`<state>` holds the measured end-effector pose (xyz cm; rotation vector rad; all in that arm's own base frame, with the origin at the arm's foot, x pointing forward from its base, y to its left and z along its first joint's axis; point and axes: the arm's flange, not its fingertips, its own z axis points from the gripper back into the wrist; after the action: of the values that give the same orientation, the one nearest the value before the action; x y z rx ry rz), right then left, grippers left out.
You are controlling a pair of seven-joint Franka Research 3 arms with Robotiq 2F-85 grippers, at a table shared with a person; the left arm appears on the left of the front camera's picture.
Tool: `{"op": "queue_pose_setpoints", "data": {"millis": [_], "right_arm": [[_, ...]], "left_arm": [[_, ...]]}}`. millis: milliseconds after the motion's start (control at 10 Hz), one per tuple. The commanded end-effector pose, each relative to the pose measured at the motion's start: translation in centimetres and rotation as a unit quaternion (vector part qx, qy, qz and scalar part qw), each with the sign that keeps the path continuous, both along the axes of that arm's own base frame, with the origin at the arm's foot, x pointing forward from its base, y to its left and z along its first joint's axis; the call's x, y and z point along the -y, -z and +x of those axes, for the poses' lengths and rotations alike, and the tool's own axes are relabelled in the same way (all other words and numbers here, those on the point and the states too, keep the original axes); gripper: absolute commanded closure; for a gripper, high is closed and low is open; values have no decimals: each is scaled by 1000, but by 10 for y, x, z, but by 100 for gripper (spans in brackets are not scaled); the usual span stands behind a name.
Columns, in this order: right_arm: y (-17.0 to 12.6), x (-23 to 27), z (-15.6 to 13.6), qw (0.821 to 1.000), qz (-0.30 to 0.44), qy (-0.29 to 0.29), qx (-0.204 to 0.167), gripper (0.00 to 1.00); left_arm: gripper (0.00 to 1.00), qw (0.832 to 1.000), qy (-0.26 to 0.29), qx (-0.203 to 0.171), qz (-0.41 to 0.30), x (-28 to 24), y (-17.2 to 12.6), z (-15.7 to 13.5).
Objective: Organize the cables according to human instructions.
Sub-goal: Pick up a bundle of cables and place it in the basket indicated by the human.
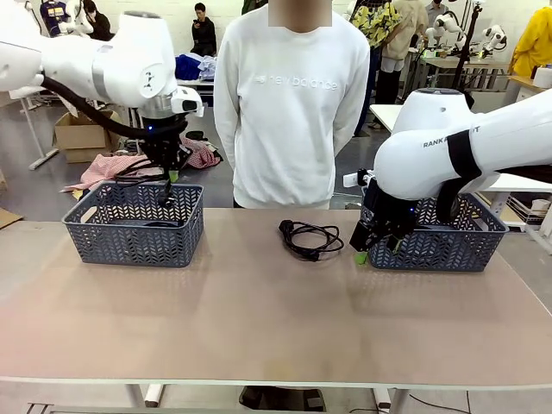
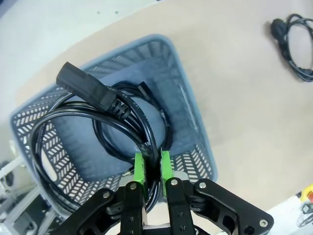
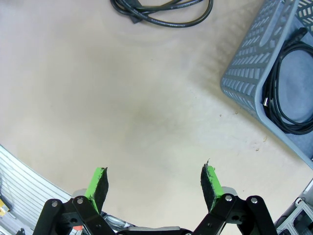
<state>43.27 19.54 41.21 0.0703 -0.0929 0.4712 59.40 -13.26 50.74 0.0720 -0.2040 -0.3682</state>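
1. The left gripper (image 2: 152,165) is clenched on a coiled cable (image 2: 84,88). Its green pads pinch the black strands at the near side of the loop, and a chunky plug juts out at the far side.
2. The held loop hangs over the left basket (image 2: 124,56), a blue-grey lattice bin standing at the far left of the counter (image 1: 259,319).
3. The right gripper (image 3: 154,181) is released, its green pads spread wide with nothing between them. It is poised low over bare counter, just beside the near left corner of the right basket (image 3: 254,63).
4. A second cable (image 3: 272,88) lies coiled on the floor of the right basket.
5. A third cable (image 1: 285,228) rests loose on the counter toward the far edge, between the two baskets. It lies near the right gripper, on its left, and touches neither basket.
6. A person (image 1: 291,103) in a white sweatshirt stands at the far side of the counter, facing the two arms.
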Motion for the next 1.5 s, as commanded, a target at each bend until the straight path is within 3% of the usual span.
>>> {"op": "queue_pose_setpoints", "data": {"millis": [0,800,900,1000,1100,1200,1300,1400], "right_arm": [[-2,0,0,1000,1,0,2,0],[-2,0,0,1000,1,0,2,0],[-2,0,0,1000,1,0,2,0],[-2,0,0,1000,1,0,2,0],[-2,0,0,1000,1,0,2,0],[-2,0,0,1000,1,0,2,0],[-2,0,0,1000,1,0,2,0],[-2,0,0,1000,1,0,2,0]], "left_arm": [[100,1000,0,7,-22,-16,8,-6],[100,999,-34,-4,-21,-24,50,0],[65,999,-36,-5,-18,-24,52,1],[65,999,-39,-4,-18,-25,52,1],[46,999,-43,-3,-18,-24,52,2],[61,999,-48,-3,-16,-25,52,2],[27,999,-49,-4,-17,-24,51,2],[42,999,-50,-5,-17,-24,51,3]]}}
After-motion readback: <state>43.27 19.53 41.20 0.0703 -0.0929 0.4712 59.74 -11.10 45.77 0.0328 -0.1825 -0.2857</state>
